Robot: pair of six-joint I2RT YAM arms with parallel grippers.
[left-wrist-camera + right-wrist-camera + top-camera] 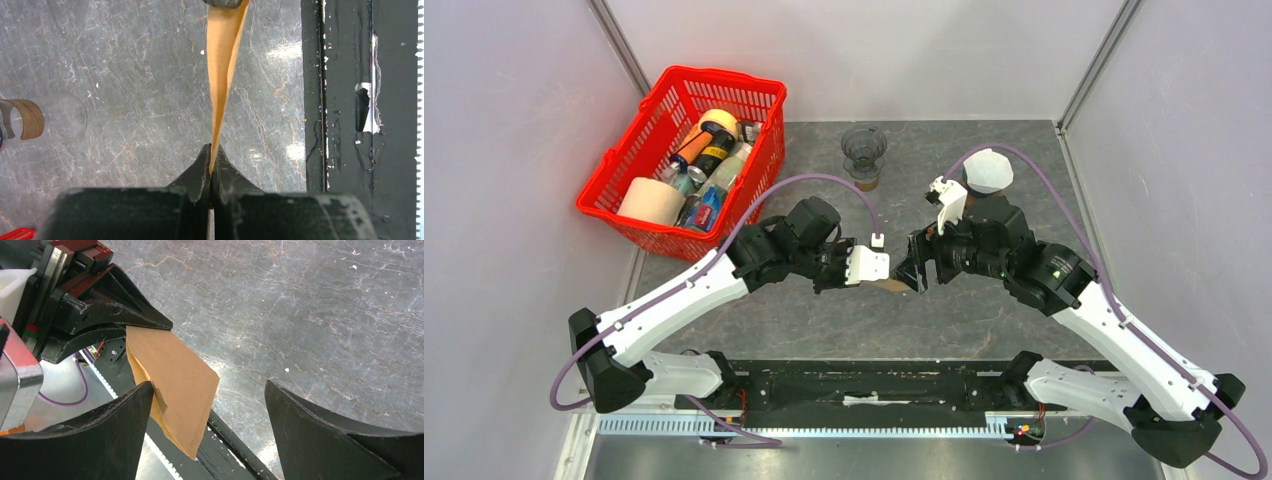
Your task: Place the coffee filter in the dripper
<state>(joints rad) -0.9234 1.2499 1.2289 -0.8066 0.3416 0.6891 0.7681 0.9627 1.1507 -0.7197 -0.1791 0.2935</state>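
1. Coffee filter (172, 382): brown paper, folded flat, held in the air above the bench (824, 320) between the two arms. It is well short of the dripper (864, 150), which stands at the far side.
2. The left jaws are pinched tight on one edge of it. The right jaws stand wide, with the paper close by one finger and unclamped.
3. It looks very light, limp and easily creased, and it bows along its length.
4. It is probably best taken gently near the open rim, by a single layer, so the cone can spread open.
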